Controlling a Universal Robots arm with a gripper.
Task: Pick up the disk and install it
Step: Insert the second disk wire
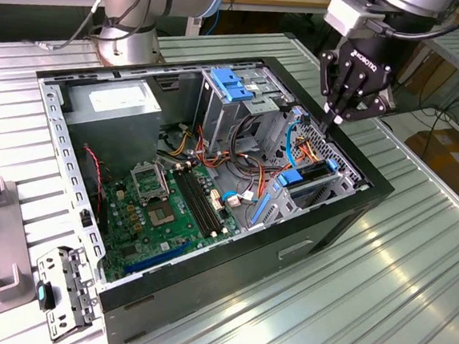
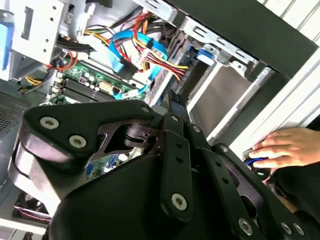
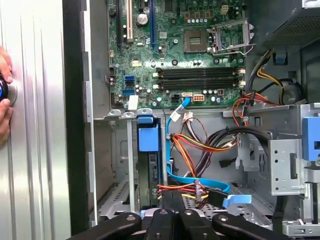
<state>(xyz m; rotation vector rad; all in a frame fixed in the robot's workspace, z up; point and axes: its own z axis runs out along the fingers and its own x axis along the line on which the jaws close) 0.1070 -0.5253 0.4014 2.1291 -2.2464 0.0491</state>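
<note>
Disk (image 3: pixel 150 172) stood on edge in the drive bay at the case's front corner, apparently slid well down between the cage walls. The hand (image 1: pixel 332 116) hovered just above it, fingers pinched together on nothing. Any seating push, I judged, needed to run straight along the rails, never skewed. Cables (image 1: pixel 312 145) crowded one side and the case wall (image 1: pixel 366 186) the other, so open room lay only upward.

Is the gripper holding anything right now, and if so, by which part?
No. The gripper hangs over the drive bay at the open computer case's edge, fingertips together, and nothing is pinched between them.
</note>
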